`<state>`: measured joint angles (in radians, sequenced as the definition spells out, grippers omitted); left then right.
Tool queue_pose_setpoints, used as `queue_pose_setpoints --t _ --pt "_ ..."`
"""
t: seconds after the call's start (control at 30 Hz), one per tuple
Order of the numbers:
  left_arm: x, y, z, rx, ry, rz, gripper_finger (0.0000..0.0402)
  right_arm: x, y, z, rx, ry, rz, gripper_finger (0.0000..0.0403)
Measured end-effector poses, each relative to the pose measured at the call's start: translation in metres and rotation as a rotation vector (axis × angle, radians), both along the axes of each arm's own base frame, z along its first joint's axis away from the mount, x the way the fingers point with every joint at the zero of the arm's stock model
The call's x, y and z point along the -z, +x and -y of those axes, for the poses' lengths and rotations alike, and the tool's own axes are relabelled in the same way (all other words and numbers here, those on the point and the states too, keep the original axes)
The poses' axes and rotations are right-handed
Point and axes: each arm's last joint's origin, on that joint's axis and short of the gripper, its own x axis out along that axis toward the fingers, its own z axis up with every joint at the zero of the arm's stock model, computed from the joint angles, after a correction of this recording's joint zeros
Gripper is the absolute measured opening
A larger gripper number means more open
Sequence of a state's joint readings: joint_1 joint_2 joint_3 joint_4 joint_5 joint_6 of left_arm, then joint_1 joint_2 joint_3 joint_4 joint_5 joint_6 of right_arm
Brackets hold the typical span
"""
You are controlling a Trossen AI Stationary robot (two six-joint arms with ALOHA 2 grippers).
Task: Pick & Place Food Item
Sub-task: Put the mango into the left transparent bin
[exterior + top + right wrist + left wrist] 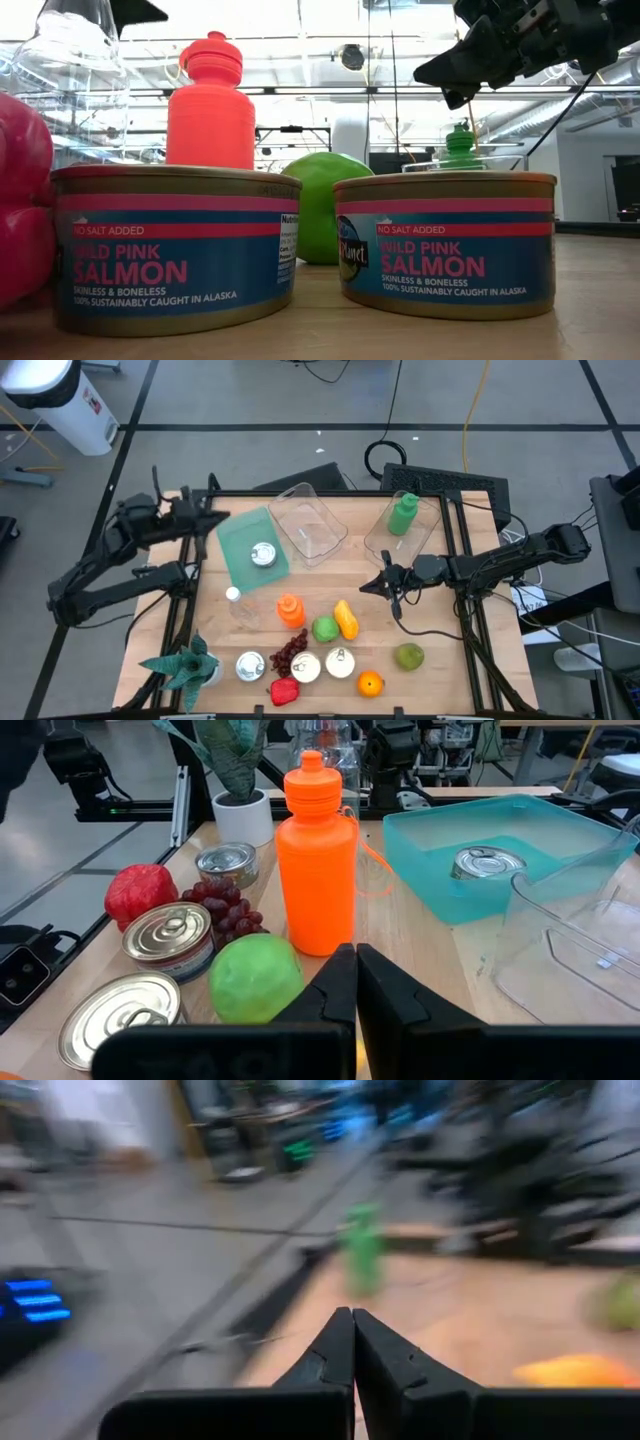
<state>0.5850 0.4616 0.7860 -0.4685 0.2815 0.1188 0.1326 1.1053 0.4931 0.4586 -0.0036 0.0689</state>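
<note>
A teal bin [240,555] at the table's far left holds a salmon can [263,554], which lies on the bin's floor. An orange bottle [289,610], a green apple [325,628], a yellow pepper [346,618], grapes [290,650] and more cans [307,667] sit on the near half of the table. My left gripper [222,517] is shut and empty, raised just beyond the bin's far left corner. My right gripper [372,586] is also shut and empty; it hovers at mid-table, pointing toward the orange bottle [318,860] and the apple [255,978].
Two clear containers [308,522] [425,535] stand at the far side, one holding a green bottle [403,513]. A potted plant [185,665], a red fruit [284,690], an orange [370,683] and a lime-green fruit [408,656] lie around the near edge, and a clear bottle stands just in front of the teal bin.
</note>
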Motion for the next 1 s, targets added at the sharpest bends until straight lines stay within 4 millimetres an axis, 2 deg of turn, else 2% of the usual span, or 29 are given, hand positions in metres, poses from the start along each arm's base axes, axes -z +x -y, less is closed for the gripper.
queue_pose_setpoints --t 0.07,0.17,0.27,0.43,0.57,0.7,0.83,1.0 --pt "0.0 0.0 0.004 0.092 -0.052 0.02 0.0002 0.0 0.0 0.0 0.0 0.0 0.0 0.0" --pt "0.005 -0.003 0.007 0.137 -0.079 0.041 0.0001 0.0 0.0 0.0 0.0 -0.001 0.003 0.0" --pt "0.017 -0.008 0.008 0.058 -0.053 0.063 0.0001 -0.001 0.0 0.0 0.001 0.002 0.009 0.0" --pt "0.051 -0.014 0.009 -0.034 -0.09 0.092 0.0001 -0.001 0.0 0.0 0.004 0.014 0.007 0.0" --pt "0.069 -0.02 0.012 -0.05 -0.082 0.178 0.0001 -0.001 0.0 0.0 0.005 0.014 0.007 0.0" --pt "0.087 -0.026 0.012 -0.156 -0.084 0.288 0.0001 -0.001 0.0 0.0 0.005 0.015 0.006 0.0" --pt "0.113 -0.018 0.005 -0.221 -0.14 0.23 0.0001 -0.001 0.0 0.0 0.004 0.013 0.006 0.0" --pt "0.133 -0.01 0.0 -0.239 -0.146 0.223 0.0001 -0.001 0.0 0.0 0.006 0.006 0.006 0.0"
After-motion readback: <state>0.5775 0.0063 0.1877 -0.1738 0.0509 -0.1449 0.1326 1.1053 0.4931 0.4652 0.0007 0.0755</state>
